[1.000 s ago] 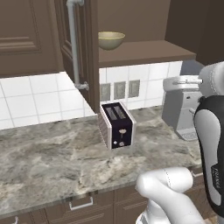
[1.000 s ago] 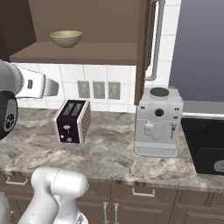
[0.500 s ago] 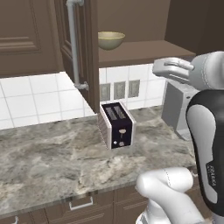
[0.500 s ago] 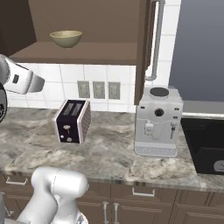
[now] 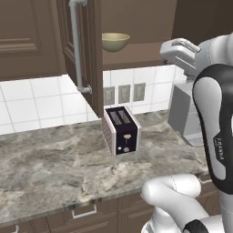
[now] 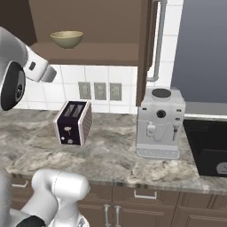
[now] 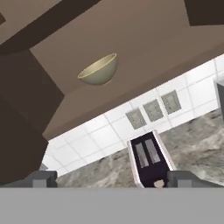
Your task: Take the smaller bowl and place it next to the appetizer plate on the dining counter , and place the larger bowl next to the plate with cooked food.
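The smaller bowl (image 5: 114,41) (image 6: 66,39), olive-tan with a pale rim, stands upright on the brown shelf (image 5: 139,51) inside the open wall cabinet. In the hand view the bowl (image 7: 98,70) sits above centre, well away from the fingertips. My gripper (image 7: 113,180) is open with nothing between its fingers. In the left base view the white hand (image 5: 178,49) hangs in the air to the right of the bowl, at about shelf height. In the right base view the hand (image 6: 41,68) is lower left of the bowl.
A dark toaster (image 5: 122,129) (image 6: 73,123) stands on the marbled counter (image 5: 54,164) below the shelf. A grey coffee machine (image 6: 159,122) stands further right. The open cabinet door (image 5: 84,50) with its long metal handle juts out left of the bowl.
The hand has swung up and leftward from the coffee machine side toward the cabinet shelf. The bowl and toaster have not moved, and the jaws stayed open.
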